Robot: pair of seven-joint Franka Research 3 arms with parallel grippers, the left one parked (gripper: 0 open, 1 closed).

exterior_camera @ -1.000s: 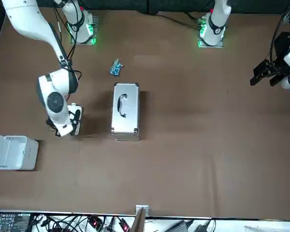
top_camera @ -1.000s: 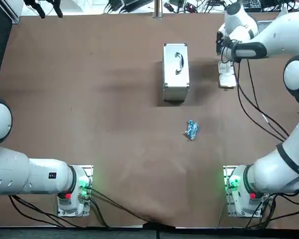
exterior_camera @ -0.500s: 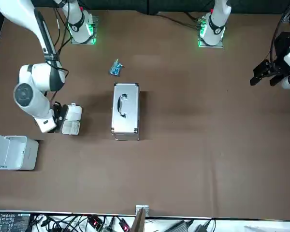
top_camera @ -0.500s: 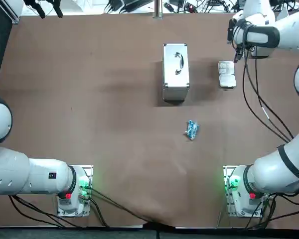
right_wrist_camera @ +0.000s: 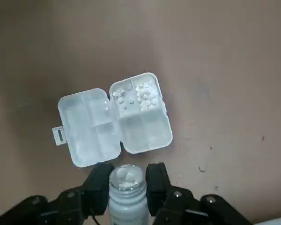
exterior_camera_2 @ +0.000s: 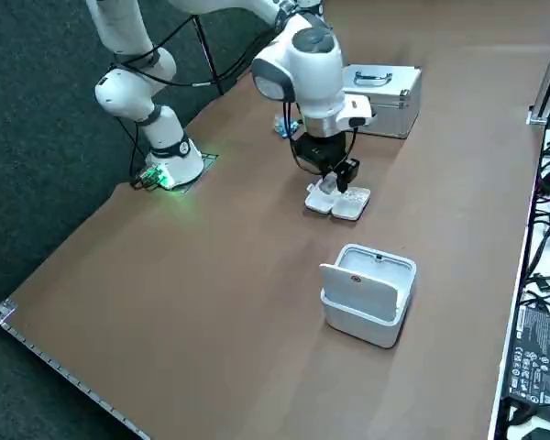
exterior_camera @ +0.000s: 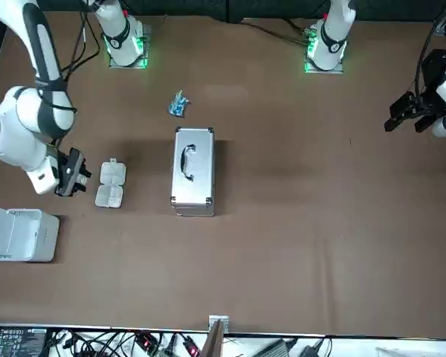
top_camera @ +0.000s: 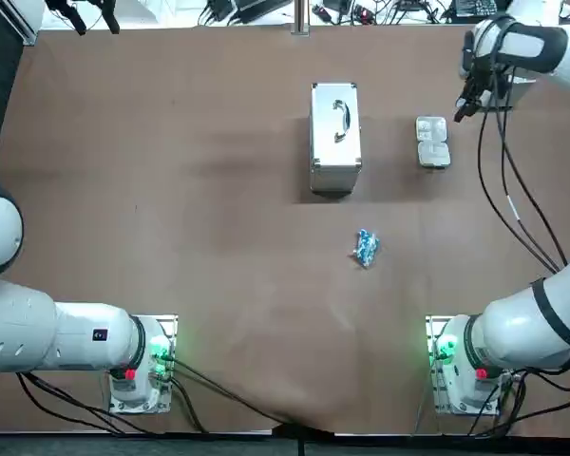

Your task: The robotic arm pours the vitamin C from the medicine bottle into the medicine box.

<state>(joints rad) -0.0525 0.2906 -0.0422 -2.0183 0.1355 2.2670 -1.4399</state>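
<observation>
Top view, right gripper [top_camera: 465, 106] clasping bottle [right_wrist_camera: 126, 197], near table's [top_camera: 171, 142] far edge

The box [top_camera: 432, 142], translucent white, lies open and flat in the top view's upper right, with white tablets [right_wrist_camera: 136, 96] in two compartments. Just right of it, the right gripper [right_wrist_camera: 128, 179] clamps the uncapped bottle [right_wrist_camera: 126, 199].
</observation>
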